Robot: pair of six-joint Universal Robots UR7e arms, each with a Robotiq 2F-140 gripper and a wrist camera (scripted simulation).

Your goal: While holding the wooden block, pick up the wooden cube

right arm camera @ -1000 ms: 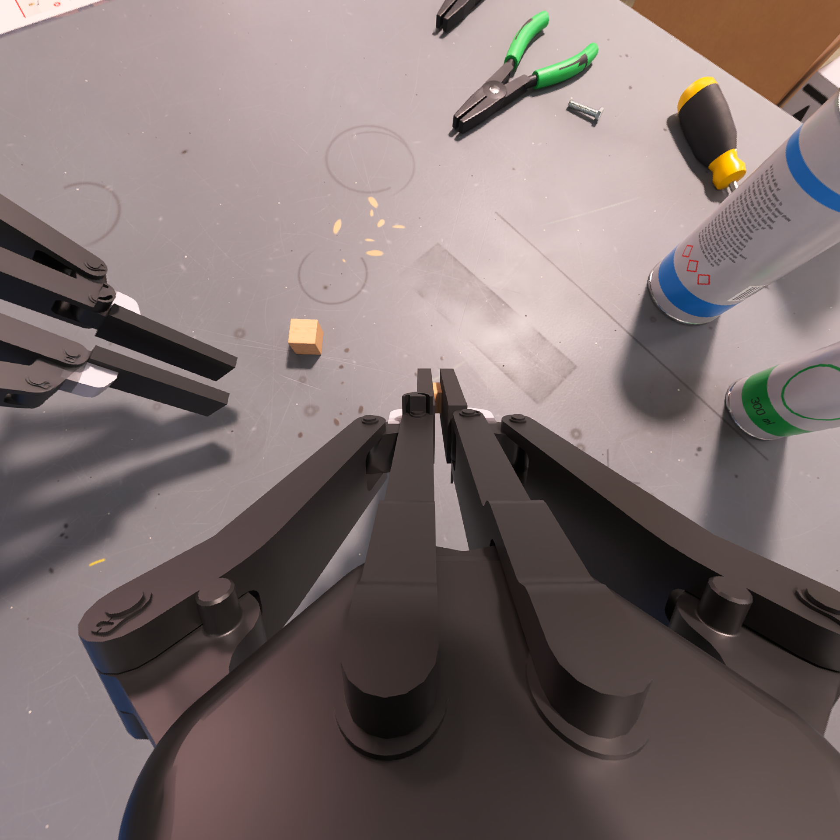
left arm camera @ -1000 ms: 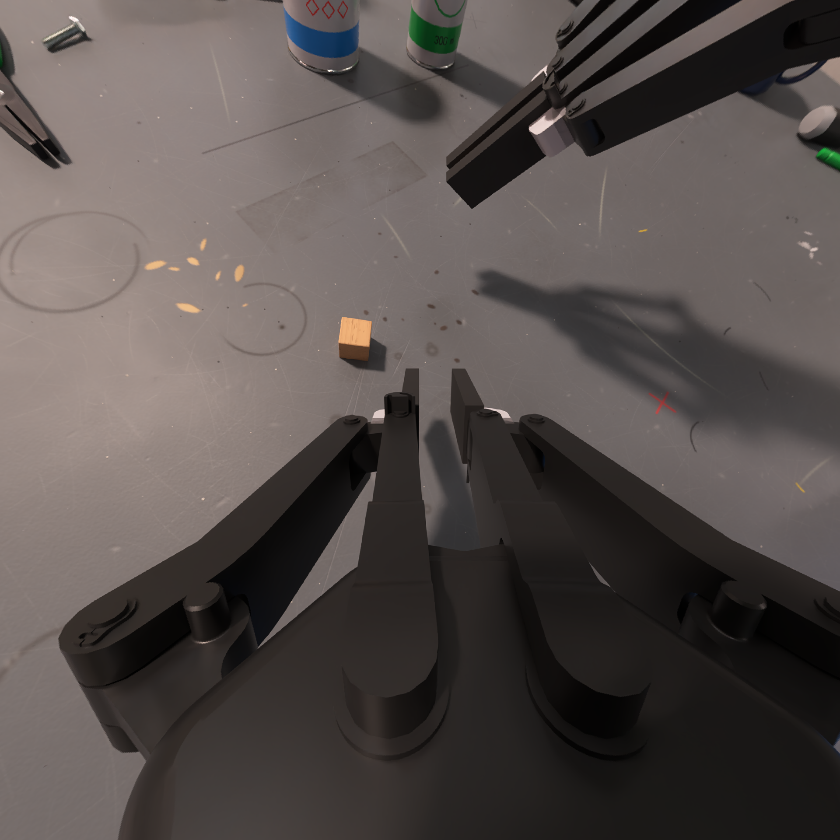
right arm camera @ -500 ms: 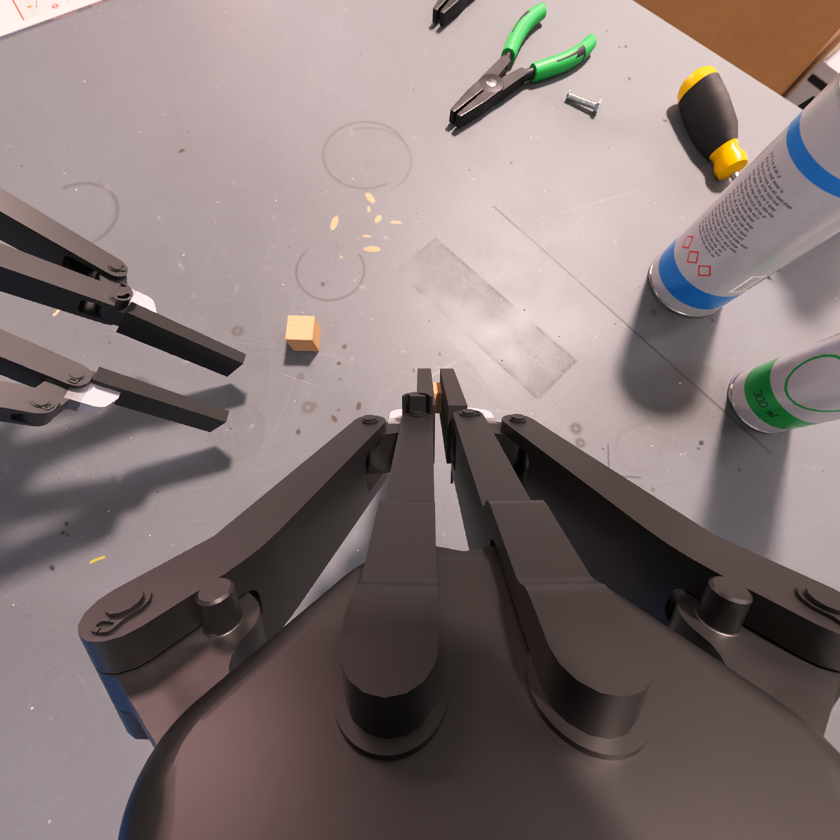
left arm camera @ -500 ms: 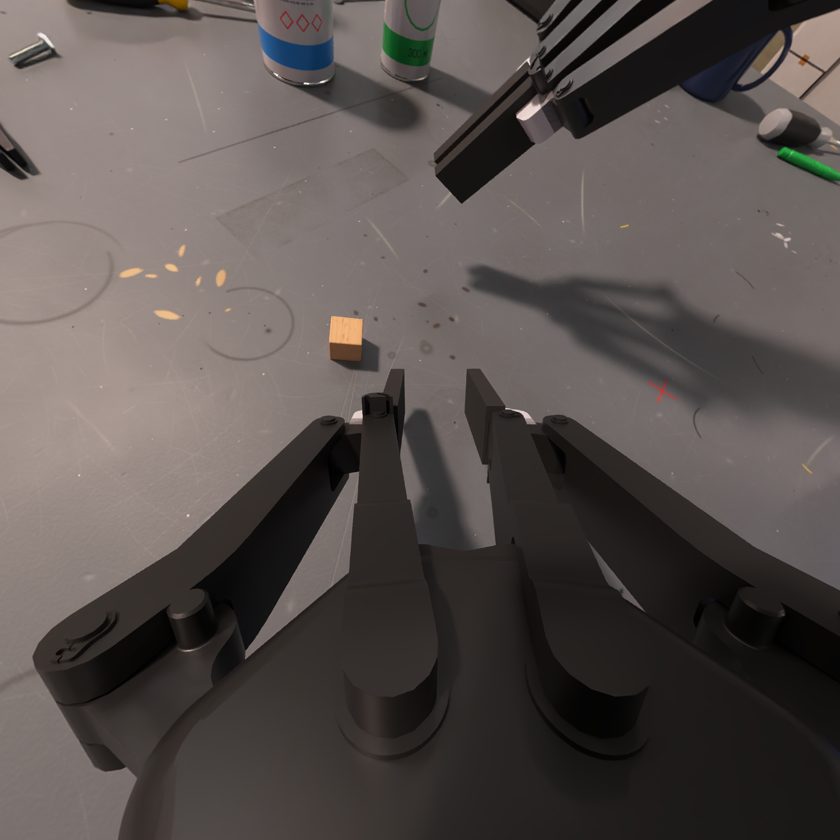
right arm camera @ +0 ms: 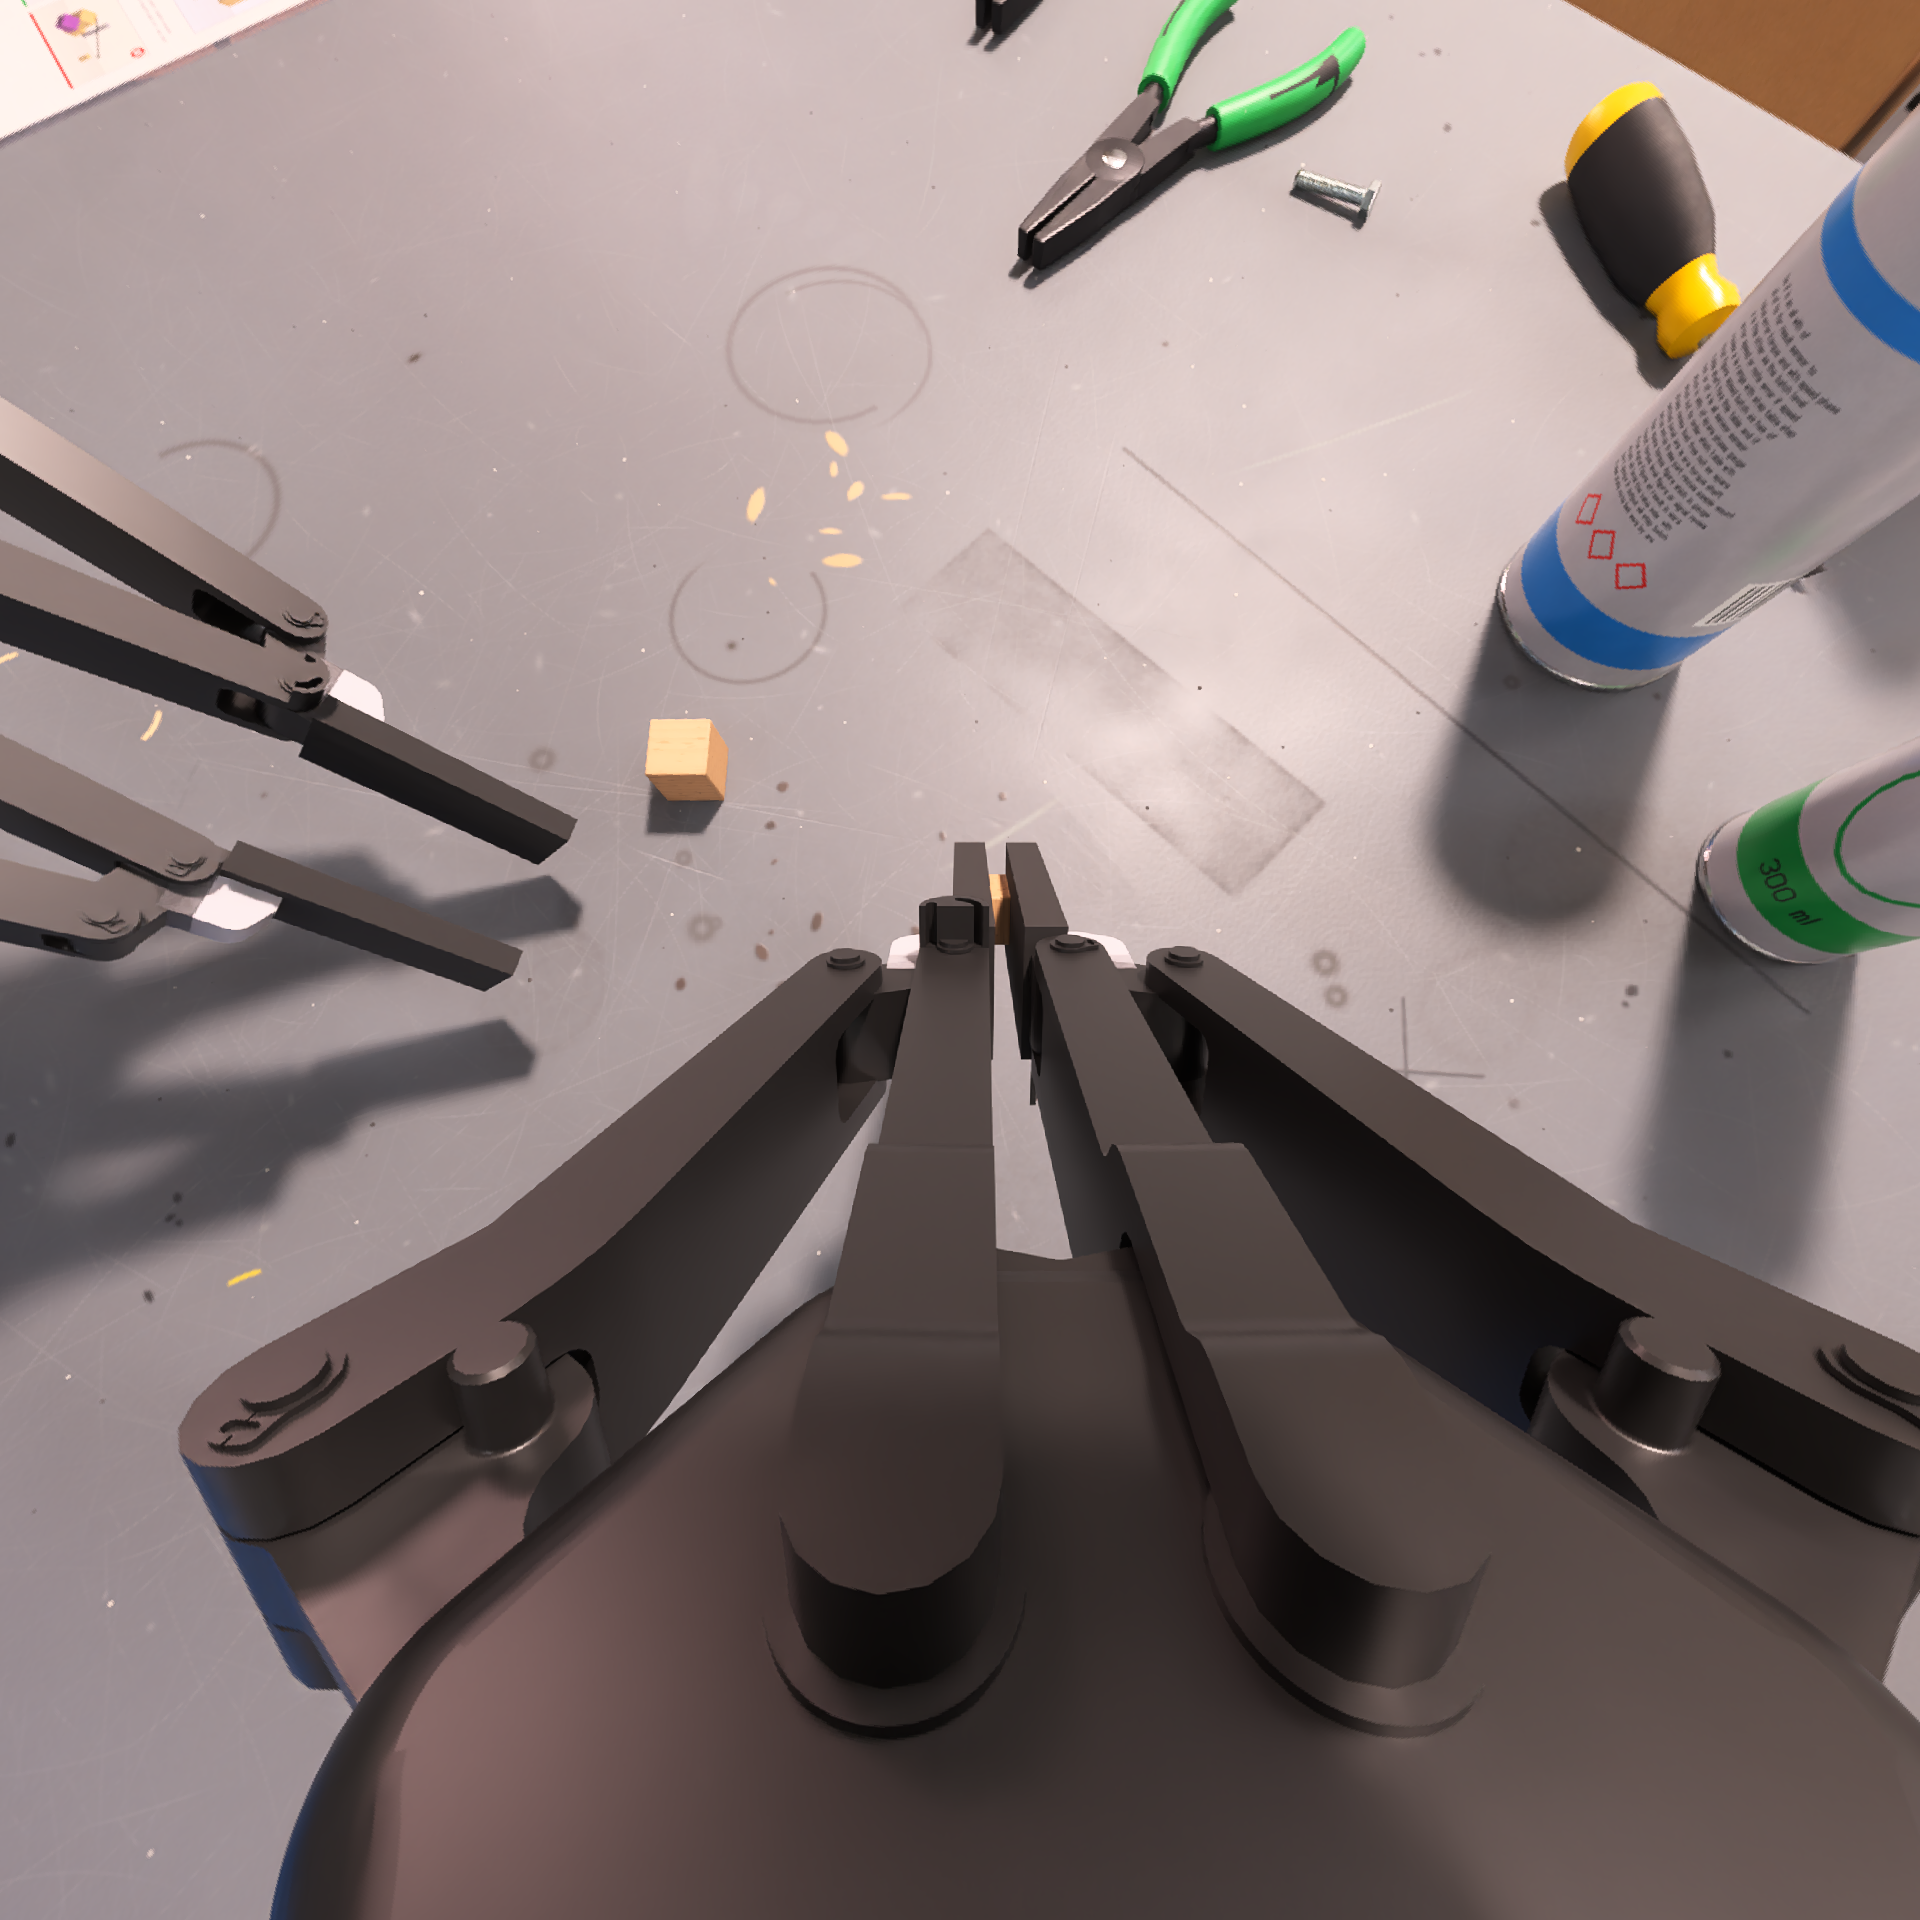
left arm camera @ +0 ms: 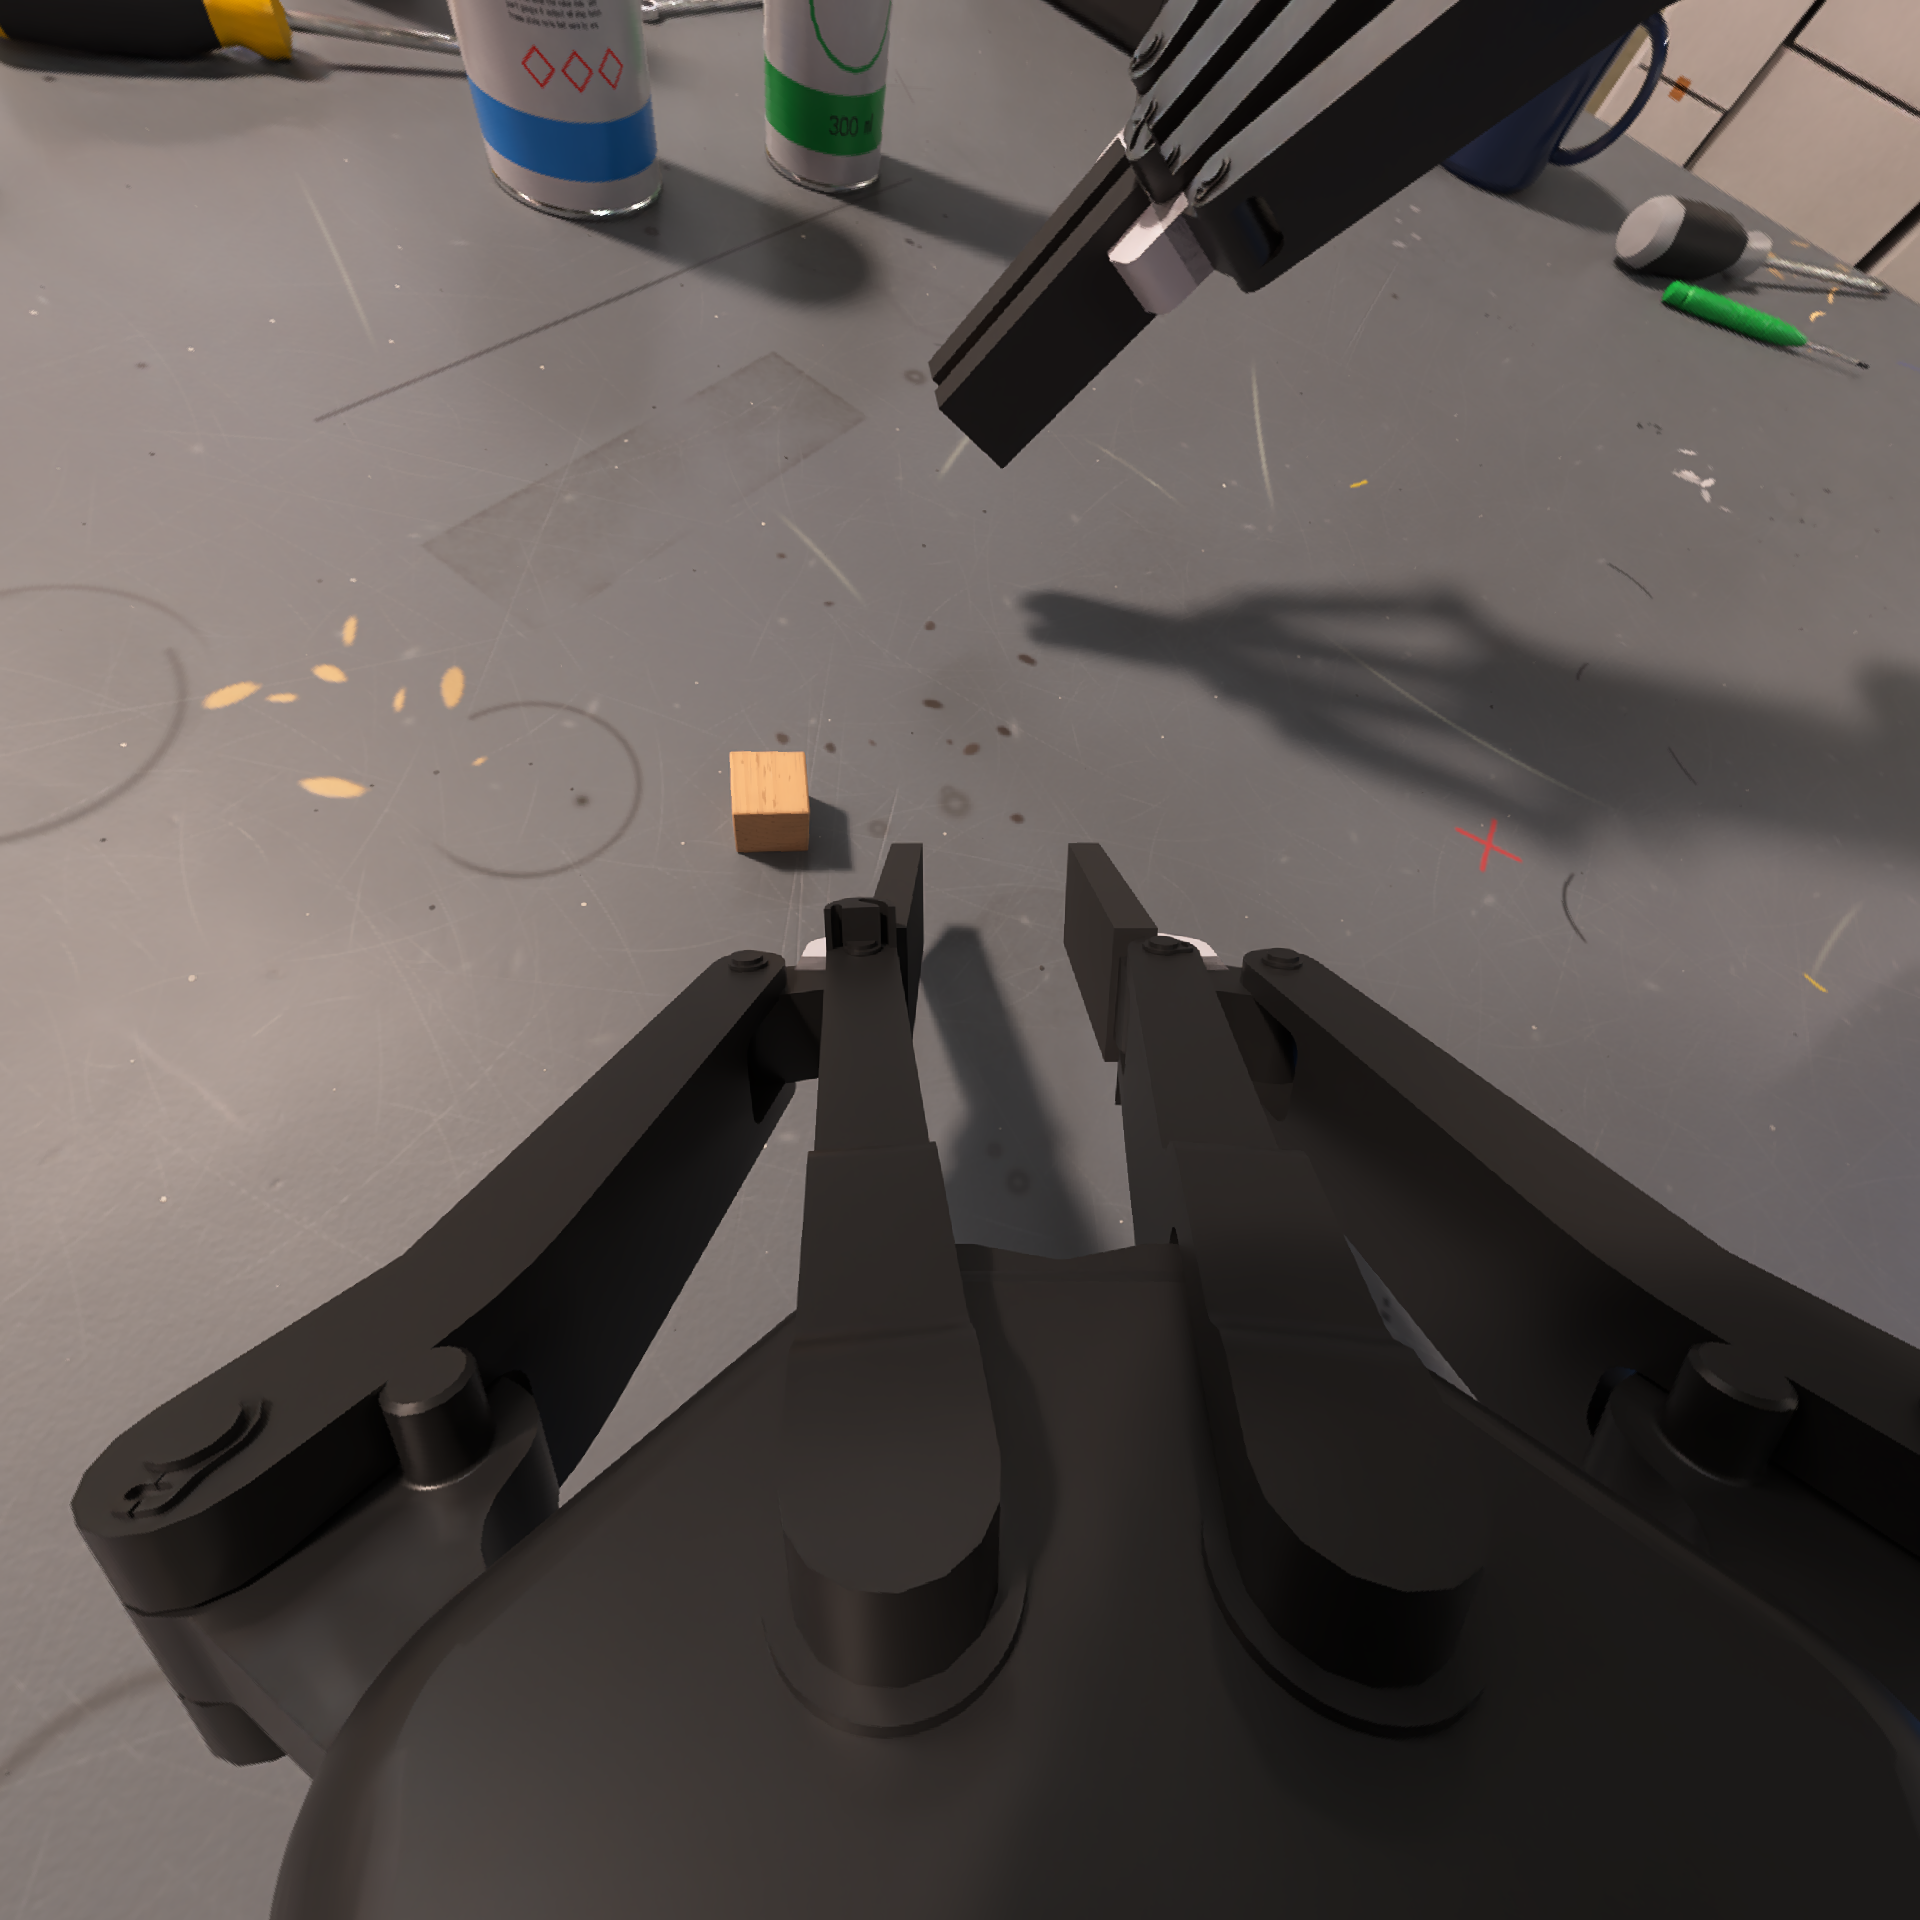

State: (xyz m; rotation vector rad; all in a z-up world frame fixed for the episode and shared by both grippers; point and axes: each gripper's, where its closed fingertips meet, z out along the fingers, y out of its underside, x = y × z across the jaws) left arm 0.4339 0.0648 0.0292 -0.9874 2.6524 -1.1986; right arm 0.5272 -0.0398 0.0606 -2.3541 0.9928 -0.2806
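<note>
A small wooden cube [left arm camera: 769, 801] lies on the grey table, also in the right wrist view [right arm camera: 685, 760]. My left gripper [left arm camera: 992, 883] is open and empty, above the table, with the cube just ahead and to the left of its left fingertip. In the right wrist view it [right arm camera: 530, 899] comes in from the left, near the cube. My right gripper [right arm camera: 997, 883] is shut on a thin wooden block [right arm camera: 1000, 906], of which only a sliver shows between the pads. It hangs above the table in the left wrist view [left arm camera: 987, 400].
Two spray cans, blue-banded [right arm camera: 1704, 520] and green-banded [right arm camera: 1829, 873], stand at the right. Green-handled pliers [right arm camera: 1174, 135], a bolt [right arm camera: 1335, 194] and a yellow-black screwdriver [right arm camera: 1652, 208] lie at the far side. A grey-handled tool [left arm camera: 1704, 239] and a green tool [left arm camera: 1745, 317] lie far right.
My left gripper has opened wider and moved forward, so the cube now sits closer to its left fingertip. The right gripper keeps its hold on the block and has barely moved.
</note>
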